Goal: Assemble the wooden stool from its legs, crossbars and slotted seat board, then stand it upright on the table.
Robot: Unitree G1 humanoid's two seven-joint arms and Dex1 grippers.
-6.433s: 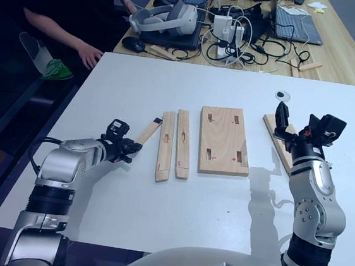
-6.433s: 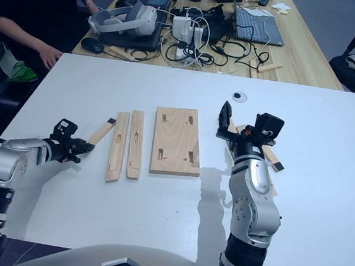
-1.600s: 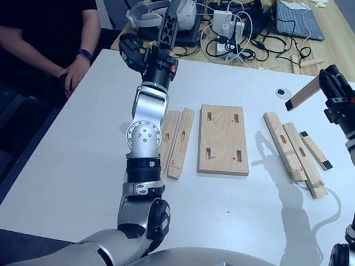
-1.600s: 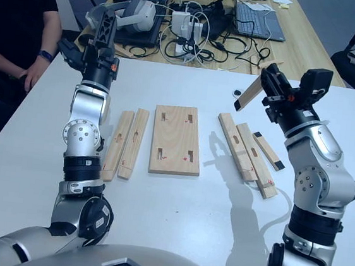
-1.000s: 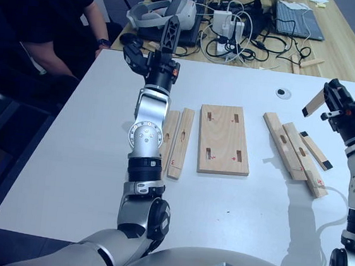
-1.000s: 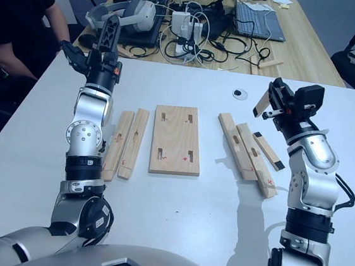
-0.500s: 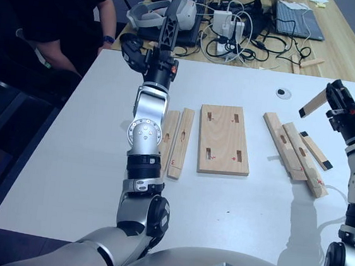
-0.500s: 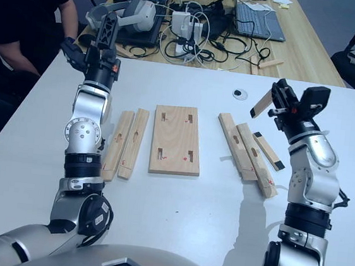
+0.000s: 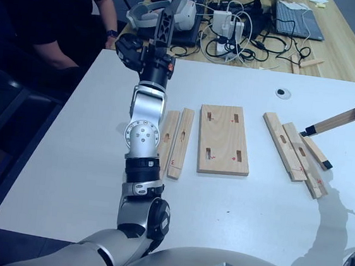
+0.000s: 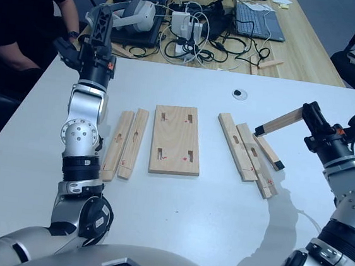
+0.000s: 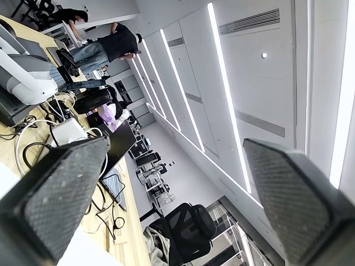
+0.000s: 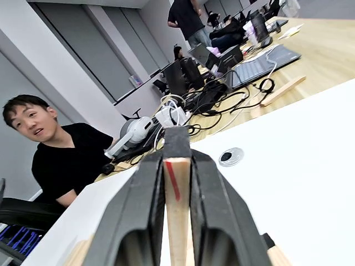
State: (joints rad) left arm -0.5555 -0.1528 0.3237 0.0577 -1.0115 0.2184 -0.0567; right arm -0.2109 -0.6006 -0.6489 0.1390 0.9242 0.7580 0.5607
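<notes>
White surface [image 9: 85, 161] carries the parts. Mid-surface lies a flat light-wood seat board with 4 slots [image 9: 225, 140]. Just beside it at 9 o'clock are 2 long slotted wooden legs [image 9: 175, 142], side by side and touching. At its 3 o'clock, apart from it, 2 more slotted wooden legs [image 9: 290, 148] lie flat and touching. A short dark-tipped wooden crossbar [image 9: 316, 152] lies against their outer side.

Farther out at 3 o'clock the right gripper [image 10: 310, 118] is off the surface. Its fingers are clamped tight on 1 end of a second dark-tipped crossbar [image 10: 280, 123]. The bar is tilted in the air, free dark end toward 9 o'clock, above those legs.

Left gripper [image 11: 172, 188] is at the board's 10 o'clock, raised high and pointing up. Its fingers are spread wide with nothing between.

A small round dark disc [image 9: 284, 92] sits at 1 o'clock near the far edge. Beyond at 12 o'clock is a wooden desk [image 9: 338, 54] with a white headset [image 10: 139, 13], laptops and cables.
</notes>
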